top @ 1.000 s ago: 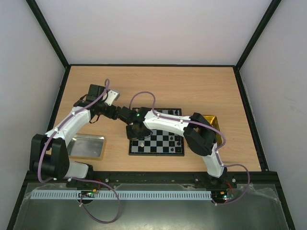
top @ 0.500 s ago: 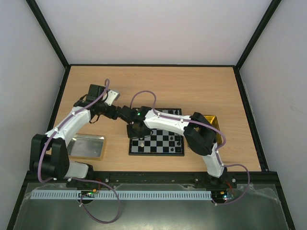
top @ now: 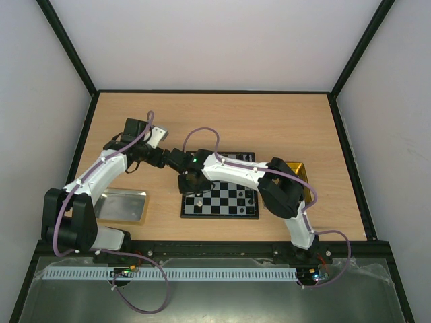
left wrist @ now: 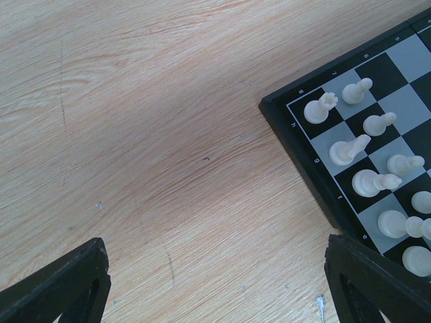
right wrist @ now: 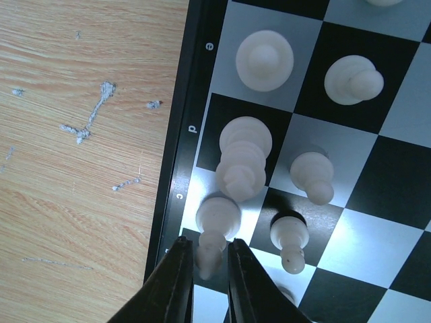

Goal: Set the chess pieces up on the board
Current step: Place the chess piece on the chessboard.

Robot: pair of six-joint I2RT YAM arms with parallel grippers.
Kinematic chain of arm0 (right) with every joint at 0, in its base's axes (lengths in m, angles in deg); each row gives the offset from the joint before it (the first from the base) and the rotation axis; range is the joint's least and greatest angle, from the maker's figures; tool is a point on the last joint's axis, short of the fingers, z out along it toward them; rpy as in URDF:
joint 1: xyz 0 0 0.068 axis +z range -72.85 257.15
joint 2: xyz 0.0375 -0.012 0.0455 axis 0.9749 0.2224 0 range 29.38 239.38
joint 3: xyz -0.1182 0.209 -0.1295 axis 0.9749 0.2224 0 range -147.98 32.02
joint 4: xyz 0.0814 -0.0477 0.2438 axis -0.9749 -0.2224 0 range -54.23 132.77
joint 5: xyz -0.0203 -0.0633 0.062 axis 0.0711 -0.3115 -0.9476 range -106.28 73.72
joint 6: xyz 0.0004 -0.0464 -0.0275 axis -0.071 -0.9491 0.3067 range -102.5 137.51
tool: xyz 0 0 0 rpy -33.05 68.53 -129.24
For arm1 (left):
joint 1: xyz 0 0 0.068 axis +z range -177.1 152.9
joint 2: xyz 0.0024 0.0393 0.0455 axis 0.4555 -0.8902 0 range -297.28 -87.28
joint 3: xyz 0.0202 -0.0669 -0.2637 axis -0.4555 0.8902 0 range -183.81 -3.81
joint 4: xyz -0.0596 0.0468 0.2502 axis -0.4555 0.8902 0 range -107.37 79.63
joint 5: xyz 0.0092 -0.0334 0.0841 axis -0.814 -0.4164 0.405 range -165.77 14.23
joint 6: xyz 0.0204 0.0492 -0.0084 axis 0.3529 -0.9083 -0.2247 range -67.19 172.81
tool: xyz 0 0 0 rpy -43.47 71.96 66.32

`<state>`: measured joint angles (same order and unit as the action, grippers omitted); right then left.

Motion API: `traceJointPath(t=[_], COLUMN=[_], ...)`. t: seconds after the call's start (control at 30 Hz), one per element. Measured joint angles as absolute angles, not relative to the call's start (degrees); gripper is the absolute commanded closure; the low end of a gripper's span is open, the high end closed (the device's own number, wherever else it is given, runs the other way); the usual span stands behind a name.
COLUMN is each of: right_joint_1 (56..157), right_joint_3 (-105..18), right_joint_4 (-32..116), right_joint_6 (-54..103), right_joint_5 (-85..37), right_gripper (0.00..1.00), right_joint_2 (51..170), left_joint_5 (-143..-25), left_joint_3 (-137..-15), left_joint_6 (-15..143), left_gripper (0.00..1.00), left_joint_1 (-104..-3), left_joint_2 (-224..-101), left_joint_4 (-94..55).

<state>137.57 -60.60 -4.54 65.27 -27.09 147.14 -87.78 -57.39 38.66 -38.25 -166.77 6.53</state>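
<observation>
The board (top: pixel 219 215) lies at the table's middle, with several white chess pieces (left wrist: pixel 350 149) standing along its left edge. My right gripper (top: pixel 193 188) hangs over that left edge. In the right wrist view its fingers (right wrist: pixel 210 259) close narrowly around the top of a white piece (right wrist: pixel 217 219) that stands on the edge square marked c, beside the board's dark border (right wrist: pixel 176 155). My left gripper (left wrist: pixel 215 269) is open and empty over bare wood just left of the board's corner (left wrist: pixel 296 148). It also shows in the top view (top: pixel 176 161). Black pieces are visible along the board's right side.
A silver tray (top: pixel 122 205) lies at the near left and a gold tray (top: pixel 301 176) sits right of the board, partly under the right arm. The two arms meet closely over the board's far-left corner. Light grey enclosure walls surround the table.
My right gripper has shifted slightly up along the board's left edge. The left arm has not visibly moved.
</observation>
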Motion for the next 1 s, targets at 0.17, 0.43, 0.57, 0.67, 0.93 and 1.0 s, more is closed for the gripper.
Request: traceJointPath(t=[0.17,0.43,0.57,0.67,0.93,1.0], right_joint_1=[137.57,137.55,137.55,137.55,137.55,137.55], right_joint_3=[-60.6,-60.6,-60.6,-60.6,-60.6,-60.6], right_joint_4=[-4.54,-4.54,-4.54,-4.54,-4.61,-4.74], right_joint_6=[65.25,65.25,65.27,65.27,65.47,65.51], right_joint_5=[-27.11,-27.11,-27.09,-27.09,-27.04,-26.91], right_gripper=[0.85,0.85,0.84,0.83,0.83,0.82], right_joint_2=[147.14,147.14,147.14,147.14,146.85,146.51], left_joint_5=[-87.78,-87.78,-87.78,-87.78,-87.76,-87.76], left_joint_3=[-57.39,-57.39,-57.39,-57.39,-57.39,-57.39], left_joint_6=[38.66,38.66,38.66,38.66,38.66,38.66], left_gripper=[0.13,0.13,0.13,0.13,0.13,0.13], left_joint_1=[-38.25,-38.25,-38.25,-38.25,-38.25,-38.25], left_joint_2=[-166.77,-166.77,-166.77,-166.77,-166.77,-166.77], left_joint_4=[6.53,6.53,6.51,6.51,6.51,6.51])
